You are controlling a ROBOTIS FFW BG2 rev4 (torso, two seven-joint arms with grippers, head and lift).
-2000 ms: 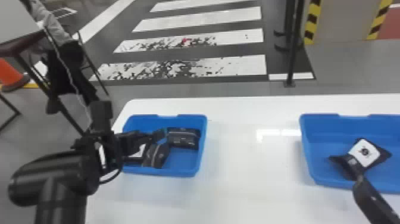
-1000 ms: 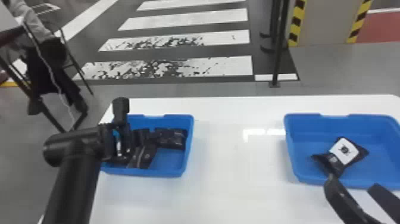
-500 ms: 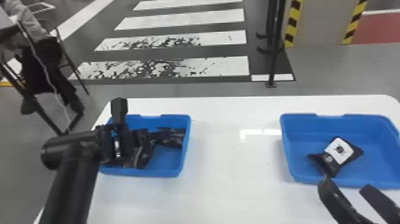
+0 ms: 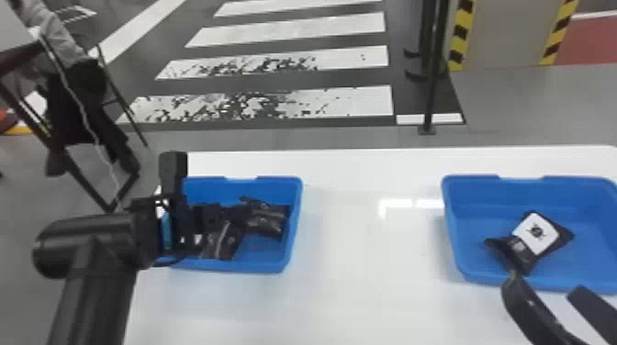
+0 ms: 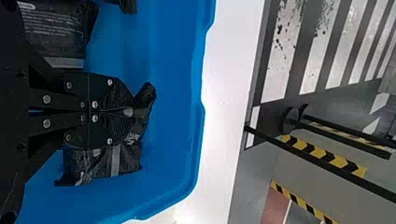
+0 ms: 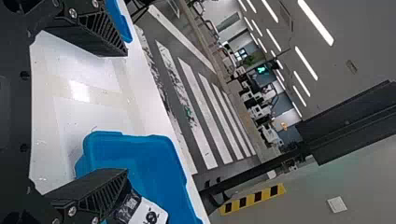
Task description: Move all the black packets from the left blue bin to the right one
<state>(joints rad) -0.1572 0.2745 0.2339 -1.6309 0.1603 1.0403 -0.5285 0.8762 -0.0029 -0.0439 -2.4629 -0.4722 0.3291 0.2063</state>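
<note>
White bench (image 4: 349, 298) bearing the left blue bin (image 4: 261, 257); well right of that, the right blue bin (image 4: 592, 252) and my right jaws (image 4: 546, 283), wide, presumably waiting. In the left bin: my left jaws (image 5: 128, 112), pinched on one black packet (image 5: 121, 161), likely for lifting, with neighbouring packets (image 5: 53, 32) that could snag; in the right, one white-labelled packet (image 4: 536, 233).

"What's beyond your white table (image 4: 358, 298)?"

"You've got white crosswalk stripes (image 4: 321, 25) on dark floor (image 4: 275, 81), and a black post (image 4: 431, 91) near yellow-and-black tape (image 4: 459, 41)."

"And overhead?"

"You can see strip lights (image 6: 315, 22) glowing on a grey ceiling (image 6: 345, 42)."
</note>
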